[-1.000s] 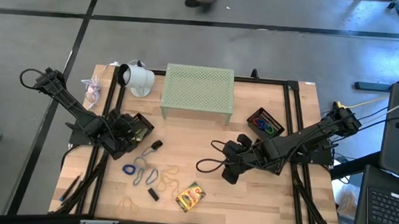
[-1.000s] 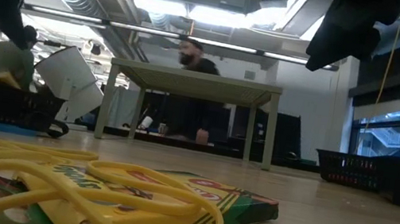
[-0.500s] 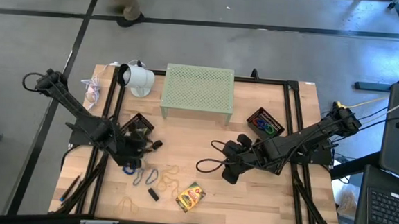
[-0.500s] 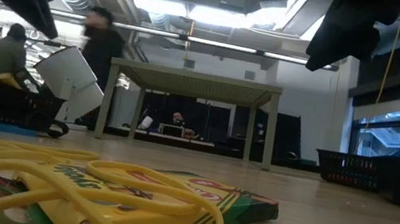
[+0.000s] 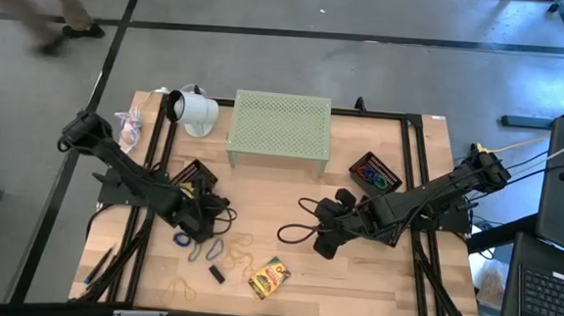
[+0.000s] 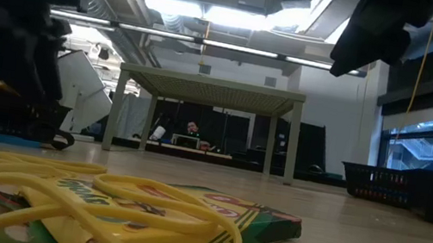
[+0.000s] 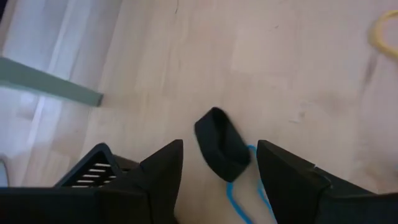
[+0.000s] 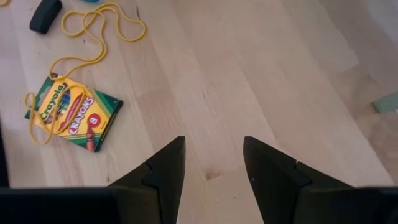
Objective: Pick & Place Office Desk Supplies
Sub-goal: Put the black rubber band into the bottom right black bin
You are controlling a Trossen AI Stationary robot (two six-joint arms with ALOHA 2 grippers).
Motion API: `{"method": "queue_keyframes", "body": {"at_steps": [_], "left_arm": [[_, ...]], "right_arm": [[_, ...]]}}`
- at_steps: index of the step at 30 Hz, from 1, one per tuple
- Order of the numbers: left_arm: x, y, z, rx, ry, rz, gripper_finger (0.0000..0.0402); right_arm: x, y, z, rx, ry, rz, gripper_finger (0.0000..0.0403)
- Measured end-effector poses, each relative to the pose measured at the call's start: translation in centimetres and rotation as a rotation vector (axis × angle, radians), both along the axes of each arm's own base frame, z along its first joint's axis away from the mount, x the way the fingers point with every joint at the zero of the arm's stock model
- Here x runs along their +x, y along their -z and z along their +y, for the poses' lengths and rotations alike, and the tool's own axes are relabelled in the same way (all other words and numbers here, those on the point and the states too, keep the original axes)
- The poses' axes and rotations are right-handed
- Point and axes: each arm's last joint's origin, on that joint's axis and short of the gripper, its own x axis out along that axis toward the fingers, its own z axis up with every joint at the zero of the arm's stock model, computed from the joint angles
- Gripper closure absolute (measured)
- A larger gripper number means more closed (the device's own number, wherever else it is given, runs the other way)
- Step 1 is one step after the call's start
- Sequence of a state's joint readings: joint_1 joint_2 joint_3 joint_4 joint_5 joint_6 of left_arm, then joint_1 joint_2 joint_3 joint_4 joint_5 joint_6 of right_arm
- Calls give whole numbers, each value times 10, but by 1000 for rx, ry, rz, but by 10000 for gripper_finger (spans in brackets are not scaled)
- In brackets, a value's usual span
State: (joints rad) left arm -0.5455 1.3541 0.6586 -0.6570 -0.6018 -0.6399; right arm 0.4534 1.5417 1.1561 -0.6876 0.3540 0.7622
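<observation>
A: Both arms matte black, chunky jointed links, no visible markings from above.
B: Cabling?
A: Black loop beside right hand (image 5: 328, 241); thin pale cords off right arm's base.
B: Fingers?
A: Left hand (image 7: 219, 163): two dark wedge fingers (image 7: 163, 171), flat angular faces. Same wedges on right.

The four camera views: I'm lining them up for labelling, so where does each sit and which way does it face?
High view: above the table, straight down; both arms, left gripper over the supplies.
Low view: table height, level across; crayon box close, arms dark overhead.
Left wrist view: down past open jaws at a black piece and blue clip ring.
Right wrist view: past the right gripper at bare wood, crayon box and yellow rubber band.
Shared: the crayon box in high, low and right wrist views.
</observation>
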Motion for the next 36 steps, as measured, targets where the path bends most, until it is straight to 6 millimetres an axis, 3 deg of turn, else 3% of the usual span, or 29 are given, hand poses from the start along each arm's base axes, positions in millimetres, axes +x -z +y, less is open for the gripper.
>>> {"method": "queue_keyframes", "body": {"at_steps": [15,19,24,27,36], "left_arm": [[20,21,19,-41,-15,136,248],[22,27,22,-65,-32,175,285],[23,29,22,-71,-7,197,365],[24,27,20,-86,11,177,394],[43,1,12,-98,108,55,399]], "right_arm": [[0,0,0,-4,3,-2,238],[0,0,0,-4,3,-2,238],[0,0,0,-6,-1,-2,238],[0,0,0,-6,-1,-2,238],[1,0,0,-7,-6,-7,238]]}}
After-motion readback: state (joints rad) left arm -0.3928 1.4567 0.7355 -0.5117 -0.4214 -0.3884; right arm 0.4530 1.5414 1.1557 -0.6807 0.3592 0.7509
